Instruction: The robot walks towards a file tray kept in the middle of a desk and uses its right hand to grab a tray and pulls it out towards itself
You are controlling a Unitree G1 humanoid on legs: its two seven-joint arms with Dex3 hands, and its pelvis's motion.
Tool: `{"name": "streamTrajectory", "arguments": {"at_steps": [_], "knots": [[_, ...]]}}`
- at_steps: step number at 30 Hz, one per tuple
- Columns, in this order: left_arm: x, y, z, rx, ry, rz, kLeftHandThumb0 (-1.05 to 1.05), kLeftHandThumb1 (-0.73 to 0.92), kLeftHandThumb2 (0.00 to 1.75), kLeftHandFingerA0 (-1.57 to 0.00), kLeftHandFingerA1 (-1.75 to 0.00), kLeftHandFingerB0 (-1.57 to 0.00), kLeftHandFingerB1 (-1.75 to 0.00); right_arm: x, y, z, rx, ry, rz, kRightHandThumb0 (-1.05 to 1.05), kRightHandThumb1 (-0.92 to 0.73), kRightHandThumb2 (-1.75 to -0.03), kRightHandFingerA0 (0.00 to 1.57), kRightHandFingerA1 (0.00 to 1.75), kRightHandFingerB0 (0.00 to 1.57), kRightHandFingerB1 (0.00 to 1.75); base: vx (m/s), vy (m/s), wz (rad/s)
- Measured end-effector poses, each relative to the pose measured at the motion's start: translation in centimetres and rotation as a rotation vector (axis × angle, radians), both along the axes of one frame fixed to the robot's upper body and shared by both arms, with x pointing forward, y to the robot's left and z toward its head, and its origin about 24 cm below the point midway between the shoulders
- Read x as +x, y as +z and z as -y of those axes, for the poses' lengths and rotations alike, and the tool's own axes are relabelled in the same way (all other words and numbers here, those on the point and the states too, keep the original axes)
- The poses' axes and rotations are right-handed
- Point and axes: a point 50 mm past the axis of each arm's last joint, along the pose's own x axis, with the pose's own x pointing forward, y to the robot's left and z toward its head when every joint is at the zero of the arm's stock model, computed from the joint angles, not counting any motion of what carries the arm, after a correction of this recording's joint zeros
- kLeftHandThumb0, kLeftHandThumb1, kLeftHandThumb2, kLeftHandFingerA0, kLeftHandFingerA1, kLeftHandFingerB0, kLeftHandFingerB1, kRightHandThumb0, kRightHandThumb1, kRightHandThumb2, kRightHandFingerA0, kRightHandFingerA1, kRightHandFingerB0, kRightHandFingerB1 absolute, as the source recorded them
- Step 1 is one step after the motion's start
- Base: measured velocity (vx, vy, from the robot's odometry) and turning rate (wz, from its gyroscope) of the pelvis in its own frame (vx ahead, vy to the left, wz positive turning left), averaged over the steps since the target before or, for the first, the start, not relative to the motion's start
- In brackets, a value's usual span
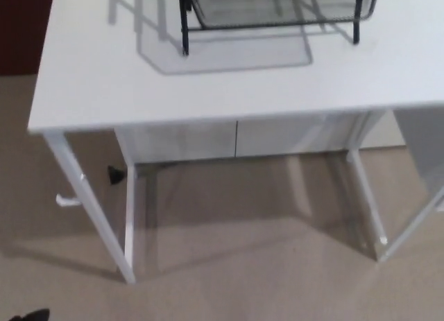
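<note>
- Neither hand is really on show: the right hand is out of the picture altogether, so how its fingers are set cannot be told.
- Only a small black scrap shows at the bottom-left corner, which may belong to the left side of the robot; too little of it is visible to say whether it is a hand, let alone spread or closed.
- On the white desk, the black wire file tray stands at the far part of the top, cut off by the upper edge of the view.
- Its lower shelf and two front legs are visible; the shelf's open front faces the robot and its long side runs left to right across the desk.
- From where the robot stands, the tray lies ahead and above in the picture, slightly right of the desk's middle, well apart from the near edge.
- That placement favours the right arm, I would judge: a straight forward reach over the near edge would meet the shelf's front rim.
- My reading is that the approach is not finished, since bare floor fills the lower half of the view and no arm is raised.
</note>
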Motion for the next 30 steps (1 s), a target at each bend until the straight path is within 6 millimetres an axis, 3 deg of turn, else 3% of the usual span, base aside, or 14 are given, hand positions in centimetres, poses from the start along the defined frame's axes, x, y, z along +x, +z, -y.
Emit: {"name": "streamTrajectory", "arguments": {"at_steps": [5,9,16,19,26,27,28,30], "knots": [[-1.1,-0.3,0.2,-0.009,-0.036,-0.045,-0.32,0.61,0.58,-0.5,-0.42,-0.33,-0.34,-1.0,-0.3,-0.2,0.009,-0.006,-0.015,-0.14,-0.37,-0.84,0.51,0.73,0.17,0.55,0.34,-0.283,0.32],[-1.4,-0.4,0.7,-0.035,-0.074,-0.067,-0.33,0.61,0.58,-0.45,-0.4,-0.31,-0.32,-1.2,-0.3,0.0,0.006,-0.008,-0.011,-0.14,-0.37,-0.84,0.51,0.73,0.17,0.55,0.25,-0.111,0.01],[-2.4,-0.6,2.0,-0.088,-0.142,-0.128,-0.33,0.62,0.58,-0.39,-0.4,-0.29,-0.32,-2.6,-0.7,-0.1,0.01,-0.016,-0.041,-0.16,-0.36,-0.83,0.53,0.74,0.18,0.55,0.11,0.1,-0.12],[-2.8,-0.7,2.7,-0.112,-0.163,-0.152,-0.36,0.61,0.58,-0.4,-0.4,-0.29,-0.32,-3.2,-0.9,-0.3,0.011,-0.024,-0.055,-0.19,-0.35,-0.84,0.46,0.71,0.17,0.56,0.2,0.215,-0.16],[-3.8,-0.8,2.7,-0.121,-0.168,-0.199,-0.37,0.6,0.58,-0.43,-0.42,-0.31,-0.33,-4.5,-1.5,-0.9,0.028,-0.033,-0.085,-0.18,-0.36,-0.84,0.47,0.71,0.16,0.55,0.12,0.12,0.02],[-4.2,-1.0,2.6,-0.124,-0.161,-0.213,-0.38,0.61,0.58,-0.43,-0.41,-0.29,-0.32,-4.9,-1.7,-0.9,0.03,-0.037,-0.096,-0.23,-0.53,-0.55,0.5,0.68,0.23,0.47,0.08,0.025,0.03],[-4.6,-1.1,2.5,-0.127,-0.156,-0.226,-0.38,0.61,0.58,-0.44,-0.41,-0.3,-0.32,-5.2,-1.8,-0.9,0.03,-0.039,-0.106,-0.17,-0.36,-0.84,0.48,0.71,0.17,0.55,0.09,-0.002,0.01],[-5.4,-1.4,2.3,-0.132,-0.144,-0.256,-0.39,0.62,0.61,-0.45,-0.43,-0.29,-0.33,-5.9,-1.8,-0.9,0.029,-0.042,-0.119,-0.15,-0.35,-0.83,0.5,0.72,0.17,0.55,0.09,-0.064,0.06]]}}
